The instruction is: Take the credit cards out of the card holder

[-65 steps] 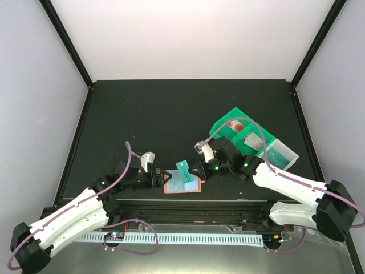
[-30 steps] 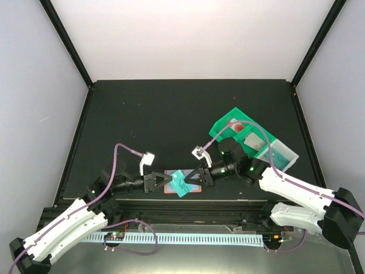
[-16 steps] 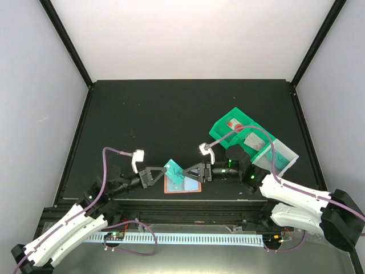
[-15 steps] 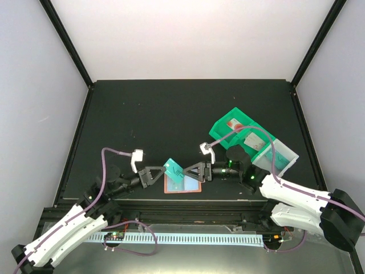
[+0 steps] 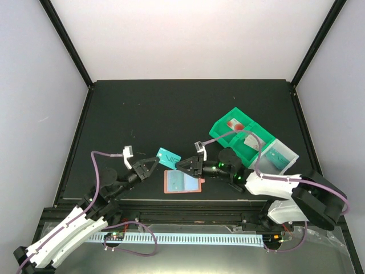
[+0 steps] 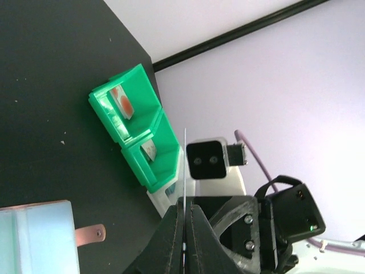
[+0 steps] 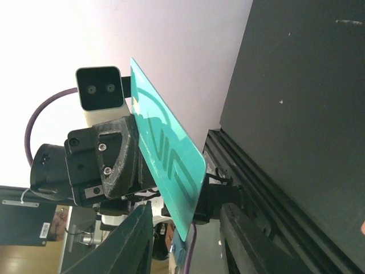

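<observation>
1. Left claw (image 5: pixel 154 164) was clamped on the teal credit card (image 5: pixel 169 156), lifted off the bench (image 5: pixel 142 114) just behind the card holder (image 5: pixel 182 182) and clear of it.
2. Right claw (image 5: pixel 180 164) was spread wide, with a finger (image 7: pixel 239 240) on either side of the card's far end, not pinching it.
3. The card holder lay open and flat near the bench's front edge, pale blue pockets up, snap tab (image 6: pixel 88 233) on its right side.
4. Green bin (image 5: pixel 234 132) sat well to the right rear.

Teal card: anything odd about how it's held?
Nothing stands out. The teal card is pinched at one end by the left gripper, lifted clear of the open card holder; the right gripper is open at its other end.
</observation>
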`<state>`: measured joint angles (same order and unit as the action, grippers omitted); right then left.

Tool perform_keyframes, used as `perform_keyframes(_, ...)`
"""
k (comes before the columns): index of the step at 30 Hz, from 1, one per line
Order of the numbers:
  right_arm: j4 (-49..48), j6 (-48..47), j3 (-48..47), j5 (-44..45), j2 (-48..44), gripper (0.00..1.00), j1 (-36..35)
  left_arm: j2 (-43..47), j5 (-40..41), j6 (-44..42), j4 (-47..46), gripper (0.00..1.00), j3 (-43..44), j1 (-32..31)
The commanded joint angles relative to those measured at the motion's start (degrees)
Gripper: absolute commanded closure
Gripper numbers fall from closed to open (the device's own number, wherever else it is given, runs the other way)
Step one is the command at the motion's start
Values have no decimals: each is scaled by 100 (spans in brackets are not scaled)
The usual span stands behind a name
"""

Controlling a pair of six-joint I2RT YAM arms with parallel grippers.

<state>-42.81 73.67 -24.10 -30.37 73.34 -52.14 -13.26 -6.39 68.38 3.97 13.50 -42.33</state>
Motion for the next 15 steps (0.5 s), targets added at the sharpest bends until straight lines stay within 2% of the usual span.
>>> perform_keyframes(1, -905, 499, -112, 354, 331, 71, -208, -46, 362, 319, -316, 98, -2, 40)
perform_keyframes(6, -1378, 802, -12, 520, 530, 84, -252, -11, 450, 359, -296, 99, -22, 38)
perform_keyframes(15, -1272, 790, -18, 619, 499, 97, -270, 51, 503, 406, -303, 98, -100, 34)
